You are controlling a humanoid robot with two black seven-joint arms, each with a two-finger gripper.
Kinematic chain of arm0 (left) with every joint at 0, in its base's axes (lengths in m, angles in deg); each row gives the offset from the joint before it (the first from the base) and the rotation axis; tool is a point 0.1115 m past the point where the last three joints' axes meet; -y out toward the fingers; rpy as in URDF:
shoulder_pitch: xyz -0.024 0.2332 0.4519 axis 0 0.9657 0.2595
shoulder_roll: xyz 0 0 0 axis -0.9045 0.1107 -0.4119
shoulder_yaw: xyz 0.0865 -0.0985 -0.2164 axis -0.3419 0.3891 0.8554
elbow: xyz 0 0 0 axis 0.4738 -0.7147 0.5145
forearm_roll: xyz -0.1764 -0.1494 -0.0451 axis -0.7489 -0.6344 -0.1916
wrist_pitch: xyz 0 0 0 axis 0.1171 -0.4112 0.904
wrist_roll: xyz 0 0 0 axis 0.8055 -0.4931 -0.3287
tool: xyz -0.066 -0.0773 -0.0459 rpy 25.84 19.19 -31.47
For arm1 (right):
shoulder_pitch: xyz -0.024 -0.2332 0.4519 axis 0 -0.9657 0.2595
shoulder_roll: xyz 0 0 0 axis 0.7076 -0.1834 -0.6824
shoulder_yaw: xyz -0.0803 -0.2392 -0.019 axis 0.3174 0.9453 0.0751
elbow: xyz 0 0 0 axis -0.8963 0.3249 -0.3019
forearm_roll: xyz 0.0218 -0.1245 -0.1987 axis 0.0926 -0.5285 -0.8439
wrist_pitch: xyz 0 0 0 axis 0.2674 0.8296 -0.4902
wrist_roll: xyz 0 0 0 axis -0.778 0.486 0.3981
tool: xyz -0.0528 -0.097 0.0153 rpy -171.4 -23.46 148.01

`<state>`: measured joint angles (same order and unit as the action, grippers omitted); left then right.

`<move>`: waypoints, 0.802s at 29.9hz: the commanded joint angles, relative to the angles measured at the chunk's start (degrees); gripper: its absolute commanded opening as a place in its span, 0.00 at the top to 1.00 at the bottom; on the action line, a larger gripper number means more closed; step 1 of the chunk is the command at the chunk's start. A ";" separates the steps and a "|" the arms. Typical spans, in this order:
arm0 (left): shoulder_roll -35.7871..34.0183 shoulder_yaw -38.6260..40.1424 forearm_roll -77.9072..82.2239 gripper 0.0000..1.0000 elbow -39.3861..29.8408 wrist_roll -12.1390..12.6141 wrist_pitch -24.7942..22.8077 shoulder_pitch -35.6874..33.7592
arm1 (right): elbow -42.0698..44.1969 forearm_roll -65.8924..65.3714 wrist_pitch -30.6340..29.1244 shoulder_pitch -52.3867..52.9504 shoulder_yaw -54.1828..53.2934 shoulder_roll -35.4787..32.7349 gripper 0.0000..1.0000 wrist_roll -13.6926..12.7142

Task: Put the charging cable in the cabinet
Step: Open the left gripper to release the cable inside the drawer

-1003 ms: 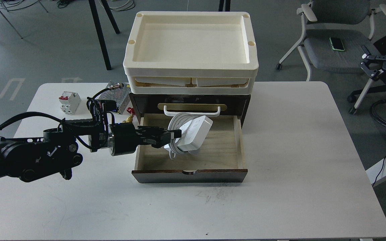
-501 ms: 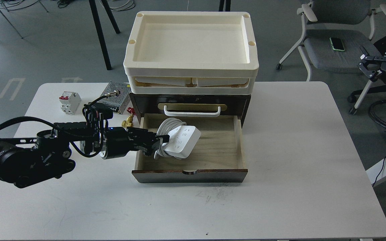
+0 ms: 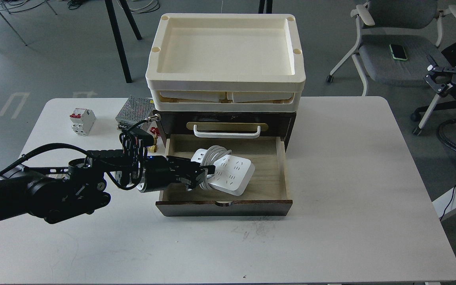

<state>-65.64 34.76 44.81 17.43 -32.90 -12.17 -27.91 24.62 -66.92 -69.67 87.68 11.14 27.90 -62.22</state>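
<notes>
The charging cable, a white power strip with its cord coiled around its middle, is held just above the pale floor of the open bottom drawer of the dark brown cabinet. My left gripper reaches in over the drawer's left wall and is shut on the coiled cord at the strip's left end. My right gripper hangs off the table at the far right, its fingers apart and empty.
Cream trays are stacked on the cabinet. The upper drawer with its white handle is closed. A circuit breaker and a perforated metal box sit on the table's left. An office chair stands behind on the right.
My left gripper has lowered the power strip from a tilted, raised pose down into the drawer, where it is still held just above the floor. The right arm has barely moved.
</notes>
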 commanded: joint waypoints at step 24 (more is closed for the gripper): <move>-15.52 5.16 -12.50 0.17 -11.45 -4.10 -6.50 -0.28 | 0.18 0.09 0.00 -0.27 -0.26 -0.10 0.00 0.05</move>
<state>-74.28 37.16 34.79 11.66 -36.87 -15.85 -28.21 24.75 -66.90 -69.67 87.42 10.87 27.88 -62.22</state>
